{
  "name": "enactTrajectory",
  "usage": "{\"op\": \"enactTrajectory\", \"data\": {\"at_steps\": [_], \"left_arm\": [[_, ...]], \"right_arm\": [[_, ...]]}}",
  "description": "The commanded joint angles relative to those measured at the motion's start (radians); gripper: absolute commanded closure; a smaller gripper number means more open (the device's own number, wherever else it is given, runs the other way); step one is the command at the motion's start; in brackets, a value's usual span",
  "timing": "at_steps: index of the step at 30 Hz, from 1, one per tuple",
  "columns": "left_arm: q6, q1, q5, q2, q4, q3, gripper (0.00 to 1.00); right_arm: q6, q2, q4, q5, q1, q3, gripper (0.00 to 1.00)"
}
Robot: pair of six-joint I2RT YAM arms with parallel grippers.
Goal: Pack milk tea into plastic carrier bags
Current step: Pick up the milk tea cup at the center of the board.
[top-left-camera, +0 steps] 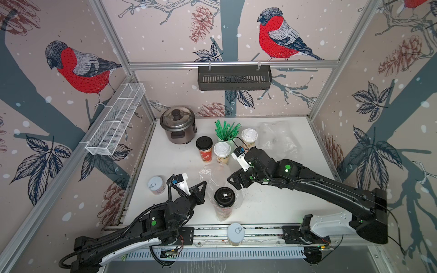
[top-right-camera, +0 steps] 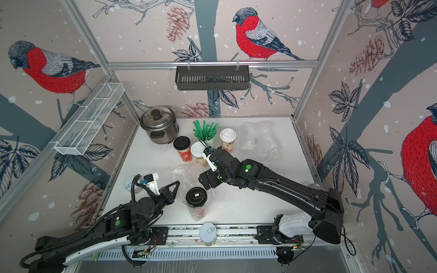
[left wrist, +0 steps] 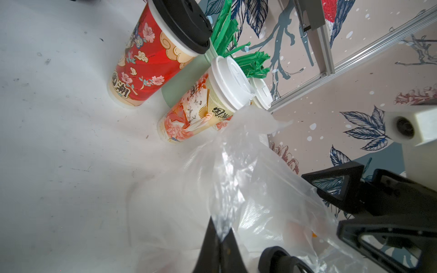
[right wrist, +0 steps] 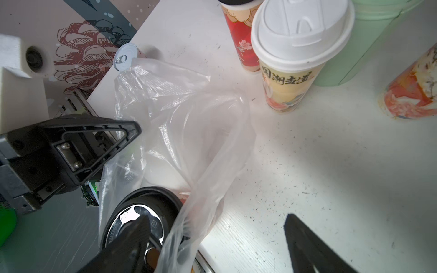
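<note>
- White tabletop (top-left-camera: pixel 295 208), boxed in by bird-print walls, carries everything; in both top views the work sits at lower middle of the frame.
- Left gripper (top-left-camera: pixel 203 184), lower left of centre, has its jaws pressed together on the rim of the near carrier bag (top-left-camera: pixel 212 173). The left wrist view shows film pinched at the fingertips. This grip seems meant to hold the mouth up and open for loading.
- Bagged cup (top-left-camera: pixel 224 197), black-lidded, stands upright inside that bag with film around its sides. The slack beside it looks kept for a second cup.
- Right gripper (top-left-camera: pixel 235 183), just right of the bag's mouth, has its jaws wide apart and holds nothing. In the right wrist view one finger (right wrist: pixel 132 236) hangs over the black lid and the other is outside the film, so the bag's wall lies between them. Whether it is there to take that wall, I cannot tell.
- Red cup (top-left-camera: pixel 204 147), near white-lidded cup (top-left-camera: pixel 222 152) and far white-lidded cup (top-left-camera: pixel 249 138) stand unbagged at upper middle, clustered by the straw cup (top-left-camera: pixel 225 133).
- Spare carrier bag (top-left-camera: pixel 276 139) lies slack at upper right, likely for the last pair.
</note>
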State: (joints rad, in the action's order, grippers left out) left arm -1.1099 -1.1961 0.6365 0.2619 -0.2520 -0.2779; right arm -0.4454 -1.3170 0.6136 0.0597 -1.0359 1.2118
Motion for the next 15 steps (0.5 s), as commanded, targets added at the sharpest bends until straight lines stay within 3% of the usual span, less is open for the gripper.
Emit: {"op": "enactTrajectory", "data": {"at_steps": [1,8,15], "left_arm": [[-0.008,0.0,0.041,-0.006,-0.026,0.008,1.0],[0.023,0.0,0.058,-0.012,0.0,0.008,1.0],[0.039,0.0,0.056,-0.001,0.026,0.0,1.0]], "right_arm": [[0.019,0.01,-0.019,-0.001,0.051,0.013,0.1],[0.081,0.05,-0.074,0.031,0.214,0.061,0.07],[0.168,-0.067,-0.07,-0.02,0.434,0.146,0.06]]}}
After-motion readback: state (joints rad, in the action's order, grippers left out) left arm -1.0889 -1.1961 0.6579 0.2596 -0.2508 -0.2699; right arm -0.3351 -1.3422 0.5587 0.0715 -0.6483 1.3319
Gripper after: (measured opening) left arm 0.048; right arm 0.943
